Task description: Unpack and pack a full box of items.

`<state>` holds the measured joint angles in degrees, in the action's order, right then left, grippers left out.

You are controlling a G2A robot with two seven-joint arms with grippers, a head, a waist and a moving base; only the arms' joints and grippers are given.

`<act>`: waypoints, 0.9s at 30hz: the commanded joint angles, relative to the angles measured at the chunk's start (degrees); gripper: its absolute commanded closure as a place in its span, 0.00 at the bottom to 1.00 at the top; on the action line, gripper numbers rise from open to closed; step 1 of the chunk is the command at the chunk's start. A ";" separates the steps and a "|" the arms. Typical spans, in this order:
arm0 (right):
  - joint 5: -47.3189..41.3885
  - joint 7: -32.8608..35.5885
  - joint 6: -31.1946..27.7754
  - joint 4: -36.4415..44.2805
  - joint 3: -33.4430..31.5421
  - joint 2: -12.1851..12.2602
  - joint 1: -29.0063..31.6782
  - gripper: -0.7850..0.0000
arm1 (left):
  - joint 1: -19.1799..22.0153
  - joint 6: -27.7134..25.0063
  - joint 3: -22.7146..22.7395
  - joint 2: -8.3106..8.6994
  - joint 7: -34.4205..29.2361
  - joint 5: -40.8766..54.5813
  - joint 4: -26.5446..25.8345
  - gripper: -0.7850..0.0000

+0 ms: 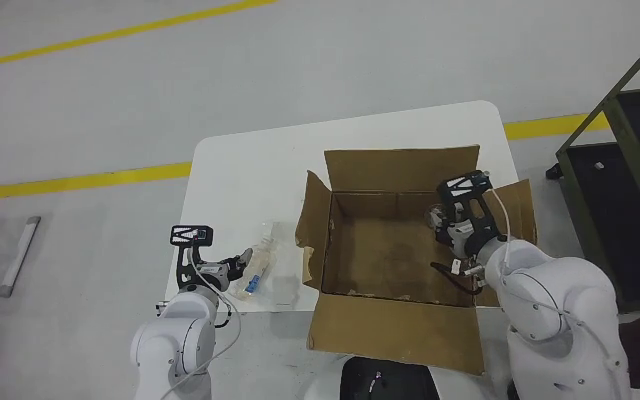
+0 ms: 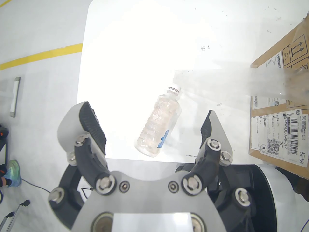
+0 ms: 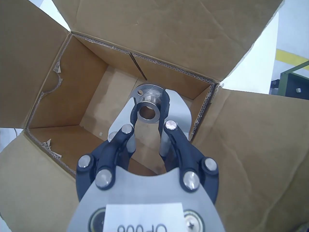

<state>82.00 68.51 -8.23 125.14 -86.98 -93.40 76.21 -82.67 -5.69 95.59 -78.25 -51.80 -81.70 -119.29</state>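
Observation:
An open cardboard box (image 1: 400, 320) stands on the white table (image 1: 240, 170), flaps spread. My right gripper (image 3: 149, 107) hangs over the box's right side, shut on a metal flanged bushing (image 3: 146, 106); the same gripper (image 1: 446, 222) is seen from above at the box's right wall. A clear plastic bottle (image 2: 159, 124) with a white cap lies on the table left of the box (image 2: 280, 112), also seen from above (image 1: 262, 262). My left gripper (image 2: 154, 127) is open, held well above the table at the bottle's left side near the table's front edge, with the bottle beyond and below its fingers.
The box's inside (image 3: 96, 112) looks bare apart from the held part. A dark green frame (image 1: 600, 170) stands on the floor right of the table. Yellow floor lines (image 1: 90, 182) run behind. Bare table lies behind the bottle.

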 commanded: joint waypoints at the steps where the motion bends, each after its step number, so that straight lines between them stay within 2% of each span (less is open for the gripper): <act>1: 0.00 0.01 -0.01 0.00 0.00 0.00 0.00 1.00 | 0.00 0.00 0.00 0.00 0.00 0.00 0.00 0.00; 6: -0.01 -0.39 0.07 -0.06 -0.05 0.01 0.08 1.00 | 0.00 0.00 0.00 0.00 0.00 0.00 0.00 0.00; 11: -2.76 -4.01 1.62 -1.54 -2.69 0.43 -0.76 1.00 | 0.00 0.00 0.00 0.00 0.00 0.00 0.00 0.00; 21: -21.00 -1.72 0.38 1.71 -10.48 1.60 -0.88 1.00 | 0.00 0.00 0.00 0.00 0.00 0.00 0.00 0.00; 27: -30.90 -2.97 2.43 0.68 -14.14 2.24 0.16 1.00 | 0.00 0.00 0.00 0.00 0.00 0.00 0.00 0.00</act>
<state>53.23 65.81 -6.20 126.09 -100.52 -91.24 76.30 -82.67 -5.69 95.59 -78.25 -51.80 -81.70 -119.29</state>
